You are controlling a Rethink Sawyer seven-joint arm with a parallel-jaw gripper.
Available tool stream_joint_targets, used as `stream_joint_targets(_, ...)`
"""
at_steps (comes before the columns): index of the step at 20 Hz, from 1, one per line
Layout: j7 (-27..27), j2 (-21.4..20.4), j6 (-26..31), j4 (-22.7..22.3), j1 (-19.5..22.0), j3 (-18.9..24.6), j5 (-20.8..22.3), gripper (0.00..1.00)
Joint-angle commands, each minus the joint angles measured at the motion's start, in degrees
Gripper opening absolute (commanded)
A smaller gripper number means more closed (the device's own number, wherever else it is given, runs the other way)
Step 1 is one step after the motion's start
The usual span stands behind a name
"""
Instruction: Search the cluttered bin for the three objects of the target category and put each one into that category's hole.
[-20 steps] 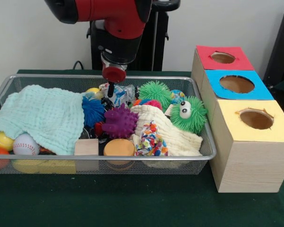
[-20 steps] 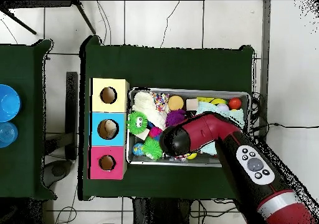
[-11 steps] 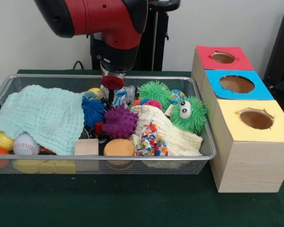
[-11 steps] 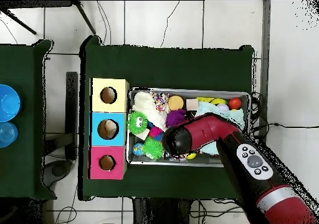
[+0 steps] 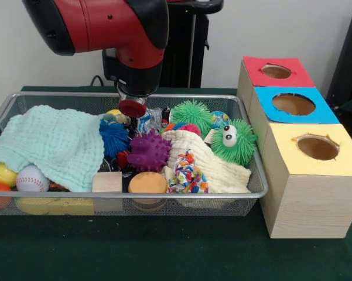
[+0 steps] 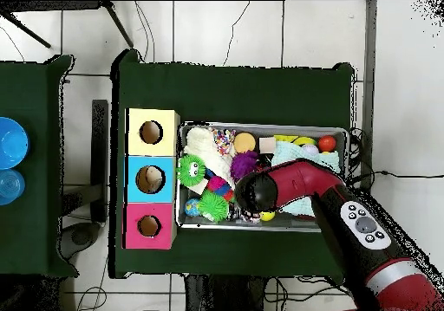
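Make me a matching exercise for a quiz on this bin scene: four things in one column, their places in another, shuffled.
Things:
1. baseball
2. green googly-eyed toy
3. purple spiky ball
4. yellow box

Places:
A. outside the wire bin, nearest the camera of three boxes
B. bin's right end
C. bin's middle
D. bin's left front corner

Pairs: 1-D, 2-B, 3-C, 4-A

A robotics lab: a red and black robot arm [image 5: 105,26] reaches over a table [image 5: 164,257] draped in green cloth, at the frame's centre. Loose cables [image 6: 238,26] trail across the pale tiled floor [image 6: 217,30] at top, and three wooden boxes [image 5: 304,158] with coloured tops line the table's left.
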State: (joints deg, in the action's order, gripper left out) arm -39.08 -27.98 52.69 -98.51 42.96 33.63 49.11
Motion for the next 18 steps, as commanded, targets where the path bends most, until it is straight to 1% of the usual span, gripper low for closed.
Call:
stream_joint_targets(1, 4.3, 6.9, -2.6, 1.2, 1.4, -1.9, 2.9, 0.0)
stream_joint_targets(4, 4.3, 6.8, -2.2, 1.0, 1.4, -1.4, 2.4, 0.0)
stream_joint_targets(13, 4.7, 7.1, -3.7, 0.2, 2.6, -0.1, 1.4, 0.0)
stream_joint_targets(16, 3.2, 4.7, -3.4, -1.3, 2.7, 1.4, -1.2, 0.0)
stream_joint_targets(18, 4.2, 0.7, -1.1, -3.6, 3.9, 4.2, -5.3, 0.0)
